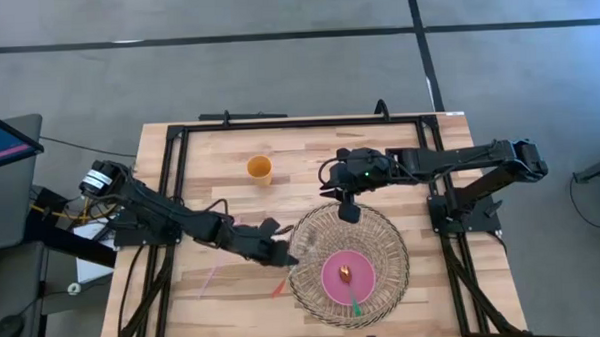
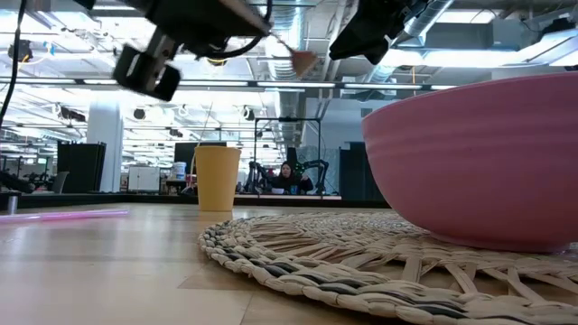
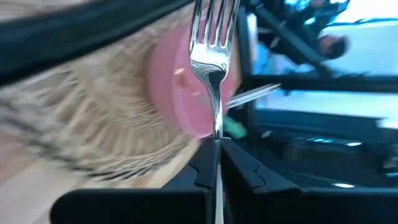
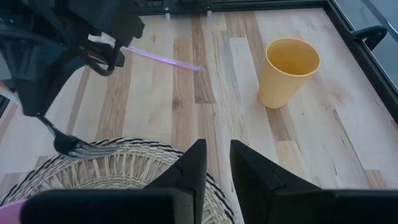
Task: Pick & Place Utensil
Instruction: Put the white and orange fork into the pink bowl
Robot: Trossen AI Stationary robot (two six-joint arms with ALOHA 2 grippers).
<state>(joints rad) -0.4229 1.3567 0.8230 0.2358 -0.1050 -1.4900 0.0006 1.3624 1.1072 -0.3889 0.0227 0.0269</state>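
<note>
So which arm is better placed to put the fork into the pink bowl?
The left. Its gripper is shut on the fork at the woven mat's edge, tines toward the mat's far side. The right gripper hangs open and empty over the mat's far edge.

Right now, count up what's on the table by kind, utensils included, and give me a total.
Cups: 1, yellow cup
Bowls: 1, pink bowl
Mats: 1, woven mat
Forks: 1, fork held in left gripper
Straws: 1, pink straw
Spoons: 1, green-handled spoon in pink bowl
Total: 6
</note>
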